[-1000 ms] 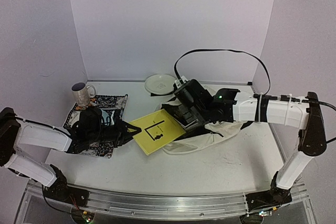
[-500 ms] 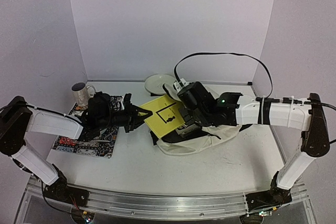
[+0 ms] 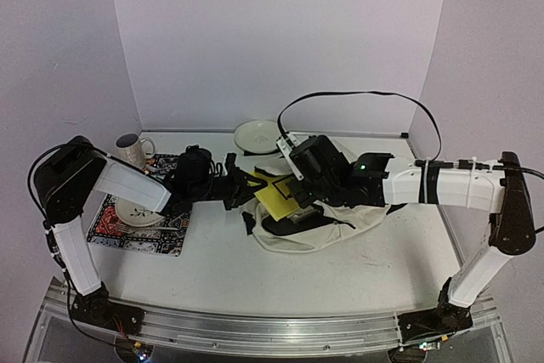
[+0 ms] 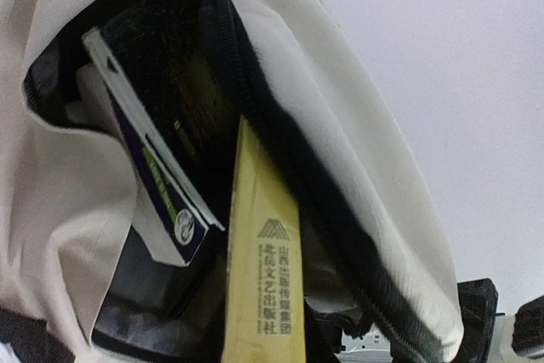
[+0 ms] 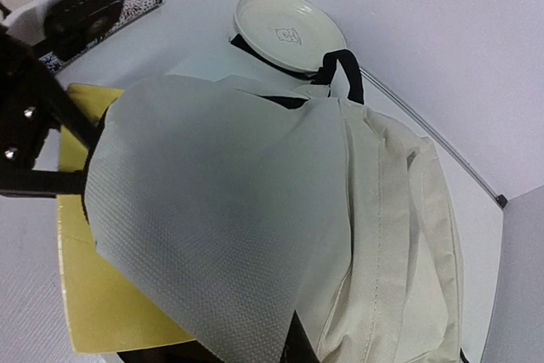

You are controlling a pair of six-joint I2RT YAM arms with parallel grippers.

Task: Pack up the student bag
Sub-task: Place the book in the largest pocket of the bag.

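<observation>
The cream student bag [image 3: 340,229] lies right of the table's centre, mouth facing left. A yellow book [image 4: 260,295] slants into it, its spine printed with a peak logo and Chinese characters ending 出版社, beside a purple-spined book [image 4: 161,201]. The left gripper [image 3: 246,190], jaws narrowly parted, clamps the yellow book's edge. The right gripper [image 3: 297,183], closed, pinches the bag's raised flap. A plate [image 3: 257,134] sits at the far edge.

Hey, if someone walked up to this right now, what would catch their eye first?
The bright yellow book, pinched in the left gripper and poking halfway into the open mouth of the cream backpack mid-table. The right gripper pinches the backpack's flap up, and the left wrist view shows another book inside.
</observation>
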